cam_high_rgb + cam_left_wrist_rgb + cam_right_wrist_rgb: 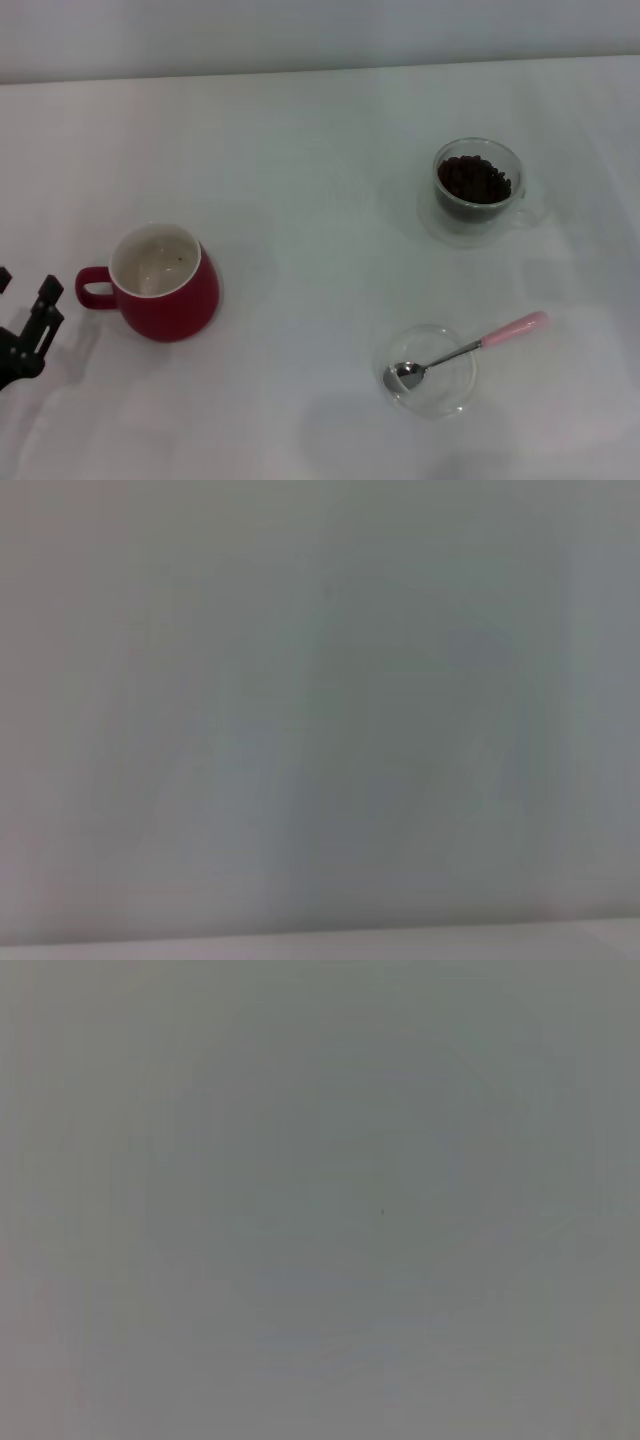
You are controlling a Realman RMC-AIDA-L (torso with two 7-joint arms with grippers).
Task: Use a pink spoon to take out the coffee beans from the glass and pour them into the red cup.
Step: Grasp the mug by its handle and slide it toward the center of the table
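In the head view the pink spoon (pixel 470 347) lies with its metal bowl in a shallow clear glass dish (pixel 432 371) at the front right, its pink handle pointing back right over the rim. The glass (pixel 478 190) stands at the back right, holding a heap of coffee beans (pixel 474 181). The red cup (pixel 162 281) stands at the left, upright, its loop handle to the left, with one or two dark specks inside. My left gripper (pixel 28 325) is at the left edge, just left of the cup's handle, apart from it. The right gripper is out of view.
Everything stands on a white table (pixel 320 270) whose far edge meets a pale wall at the back. Both wrist views show a blank grey surface, the left one also a strip of white table along the bottom.
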